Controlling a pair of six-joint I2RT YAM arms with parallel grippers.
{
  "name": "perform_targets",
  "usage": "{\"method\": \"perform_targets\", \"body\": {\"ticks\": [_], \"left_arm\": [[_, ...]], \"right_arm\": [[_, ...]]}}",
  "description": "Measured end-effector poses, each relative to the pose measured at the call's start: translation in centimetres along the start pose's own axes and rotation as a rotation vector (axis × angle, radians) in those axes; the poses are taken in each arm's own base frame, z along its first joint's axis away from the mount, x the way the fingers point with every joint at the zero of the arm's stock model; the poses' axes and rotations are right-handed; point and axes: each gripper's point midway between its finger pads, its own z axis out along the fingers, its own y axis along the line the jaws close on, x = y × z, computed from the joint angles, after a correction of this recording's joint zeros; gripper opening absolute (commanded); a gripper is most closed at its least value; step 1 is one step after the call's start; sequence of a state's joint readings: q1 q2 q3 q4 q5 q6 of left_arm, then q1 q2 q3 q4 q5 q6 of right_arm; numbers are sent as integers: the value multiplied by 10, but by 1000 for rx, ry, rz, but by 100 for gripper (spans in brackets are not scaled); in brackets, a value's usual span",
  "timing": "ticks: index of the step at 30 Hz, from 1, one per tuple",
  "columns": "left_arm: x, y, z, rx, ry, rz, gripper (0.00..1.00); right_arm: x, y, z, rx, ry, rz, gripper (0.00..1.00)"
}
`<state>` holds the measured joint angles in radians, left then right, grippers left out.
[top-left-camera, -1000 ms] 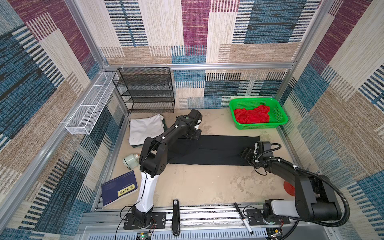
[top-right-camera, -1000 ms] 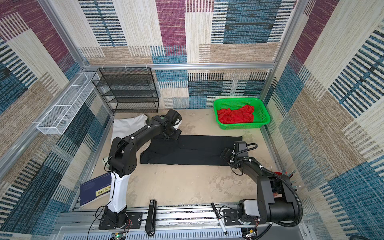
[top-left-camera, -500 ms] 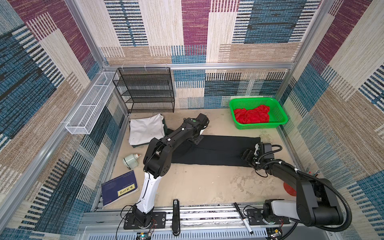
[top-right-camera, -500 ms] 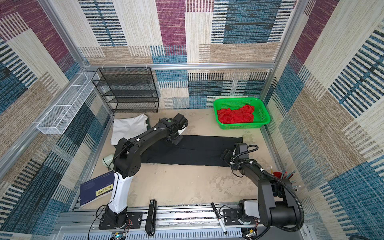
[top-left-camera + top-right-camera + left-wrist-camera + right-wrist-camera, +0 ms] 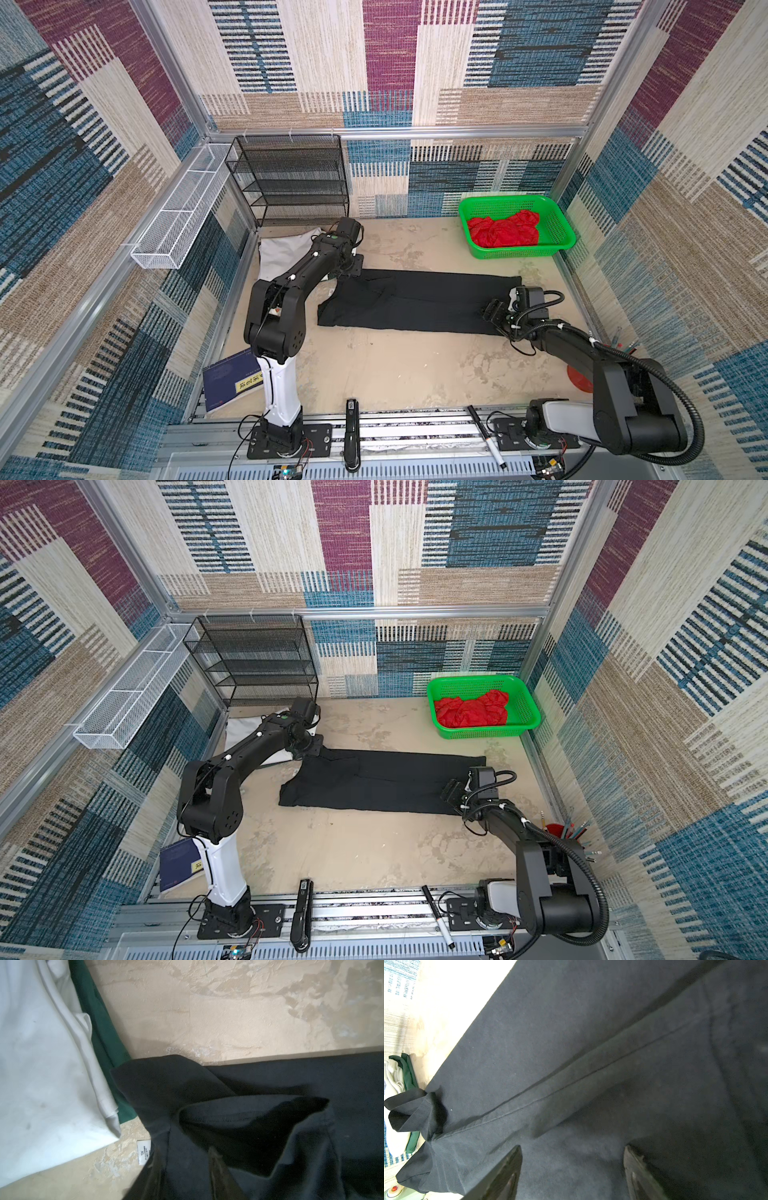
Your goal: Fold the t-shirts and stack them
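Patterned walls are enclosing the sandy desk. The white shirt is lying on the dark green shirt, the black shirt is stretching across the middle, and the red shirt is sitting in the green basket. My left arm is reaching forward, with my left end effector partly open over the black collar, perhaps touching it. My right end effector is gaping wide over the shirt's other end.

Green basket, black mesh rack, blue book

Top views bright, evenly lit, sharp, edges bowed; wrist views dimmer, soft, slightly blurred
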<state>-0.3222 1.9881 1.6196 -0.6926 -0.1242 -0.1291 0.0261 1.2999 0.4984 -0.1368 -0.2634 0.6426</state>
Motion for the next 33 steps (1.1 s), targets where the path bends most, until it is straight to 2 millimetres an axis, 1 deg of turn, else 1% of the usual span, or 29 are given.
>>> {"method": "perform_targets", "body": {"ticks": [3,5,6,9,10,15,18,21,23,25,27,28,30,31,33], "left_arm": [[-4,-5,8,24,11,-24,38],[-7,-4,14,24,13,-34,33],[-7,-4,17,24,17,-39,29],[-3,-6,20,42,33,-56,4],[-4,-6,20,42,33,-60,0],[-5,-11,17,68,33,-85,0],[-18,-16,6,102,2,-92,0],[-36,-21,-7,132,-42,-94,0],[-45,-22,-11,139,-59,-97,0],[-51,-23,-9,139,-61,-97,0],[-53,-25,-1,136,-41,-95,0],[-52,-26,4,134,-28,-94,4],[-50,-26,11,124,0,-92,21],[-48,-24,12,115,9,-91,24],[-48,-20,9,92,12,-91,26]], "right_arm": [[-1,1,1,-6,1,-1,79],[-1,2,2,-8,0,-2,79],[-2,2,2,-9,0,-2,79],[-2,3,3,-15,1,-3,79],[-2,3,4,-17,1,-3,79],[-2,4,5,-21,2,-7,79],[-2,5,5,-27,-2,-9,79],[-2,5,4,-32,-7,-11,79],[-1,4,4,-33,-8,-12,79],[-1,4,3,-33,-9,-12,79],[-1,4,3,-33,-8,-12,79],[-1,4,3,-34,-9,-12,79],[-1,4,3,-33,-8,-12,79],[0,4,3,-32,-7,-11,79],[1,4,2,-29,-4,-10,79]]}}
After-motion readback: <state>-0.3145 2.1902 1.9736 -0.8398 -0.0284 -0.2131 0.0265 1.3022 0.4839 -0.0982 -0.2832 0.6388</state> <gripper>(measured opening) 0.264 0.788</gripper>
